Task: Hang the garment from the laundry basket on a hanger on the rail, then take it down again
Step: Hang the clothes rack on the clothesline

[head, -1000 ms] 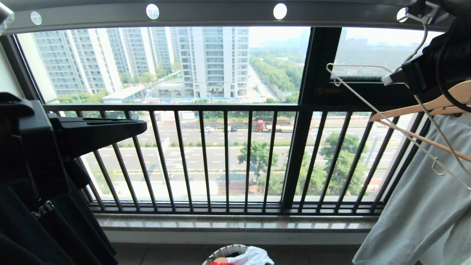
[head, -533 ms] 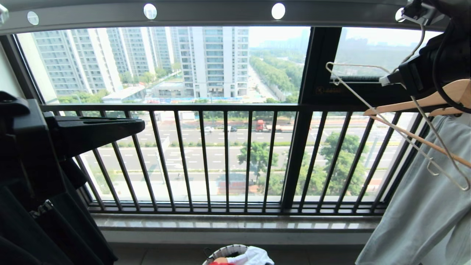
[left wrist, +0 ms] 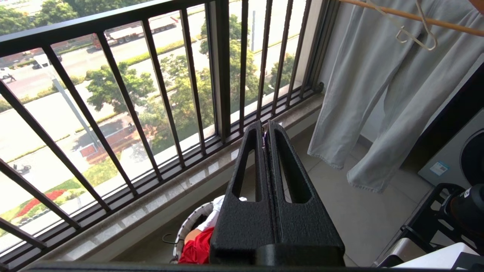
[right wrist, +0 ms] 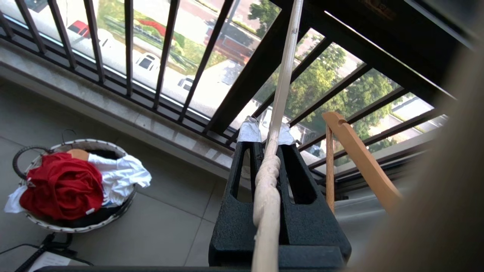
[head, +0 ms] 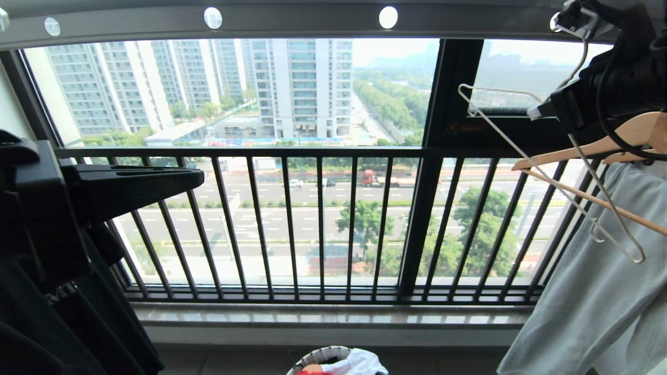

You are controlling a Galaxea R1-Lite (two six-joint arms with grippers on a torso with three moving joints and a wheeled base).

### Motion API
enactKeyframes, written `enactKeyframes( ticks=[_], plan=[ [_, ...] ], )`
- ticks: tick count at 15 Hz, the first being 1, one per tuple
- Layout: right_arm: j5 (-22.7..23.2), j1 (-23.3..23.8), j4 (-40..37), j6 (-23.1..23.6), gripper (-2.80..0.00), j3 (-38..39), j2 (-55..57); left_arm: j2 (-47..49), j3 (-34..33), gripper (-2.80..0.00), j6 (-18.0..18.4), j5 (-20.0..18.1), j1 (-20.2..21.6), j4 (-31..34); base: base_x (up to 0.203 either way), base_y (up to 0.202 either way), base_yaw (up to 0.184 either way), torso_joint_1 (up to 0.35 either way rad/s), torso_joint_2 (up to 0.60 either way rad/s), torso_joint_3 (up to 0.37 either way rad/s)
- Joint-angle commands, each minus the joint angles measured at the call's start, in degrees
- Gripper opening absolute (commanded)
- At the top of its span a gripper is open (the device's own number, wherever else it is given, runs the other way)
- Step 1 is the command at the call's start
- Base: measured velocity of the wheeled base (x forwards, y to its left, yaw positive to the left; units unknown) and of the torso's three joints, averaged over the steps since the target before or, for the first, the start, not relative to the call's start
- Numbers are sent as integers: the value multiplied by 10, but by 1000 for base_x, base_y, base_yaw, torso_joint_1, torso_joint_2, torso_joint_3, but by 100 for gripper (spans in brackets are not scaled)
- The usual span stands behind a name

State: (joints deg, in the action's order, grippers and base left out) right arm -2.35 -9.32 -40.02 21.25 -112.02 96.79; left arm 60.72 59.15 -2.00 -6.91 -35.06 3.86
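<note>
Right gripper: fingers clamped on thin off-white wire hanger at its twisted neck, for carrying. Left gripper: fingers closed, empty. Red garment below, in white woven basket.

The red T-shirt lies crumpled in the small round laundry basket, whose white weave and looped black handle show on the tiled floor near the foot of the window; white cloth lies beside it in the same basket. The thin off-white wire hanger hangs tilted under the grey rail, bare of any clothing, its twisted neck clamped in the right end effector. The rail runs overhead, with round bright holes along it.
</note>
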Motion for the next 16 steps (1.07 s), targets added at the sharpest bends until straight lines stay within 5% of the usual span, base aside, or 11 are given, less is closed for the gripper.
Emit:
enactKeyframes(
  ticks=[1, 9, 11, 16],
  plan=[
    [-4, -2, -4, 1, -280, 6, 4, 0, 0, -280, 0, 0, 0, 0, 0, 0, 0, 0, 0, 0],
    [-3, -7, -3, -3, -280, 21, -2, 0, 1, -280, 0, 0, 0, 0, 0, 0, 0, 0, 0, 0],
    [-4, -7, -1, -3, 0, 19, -2, 0, 0, -280, 0, 0, 0, 0, 0, 0, 0, 0, 0, 0],
    [-2, -7, -1, -10, 0, 20, -2, 2, 0, -280, 0, -1, 0, 1, 0, 0, 0, 0, 0, 0]
  ],
)
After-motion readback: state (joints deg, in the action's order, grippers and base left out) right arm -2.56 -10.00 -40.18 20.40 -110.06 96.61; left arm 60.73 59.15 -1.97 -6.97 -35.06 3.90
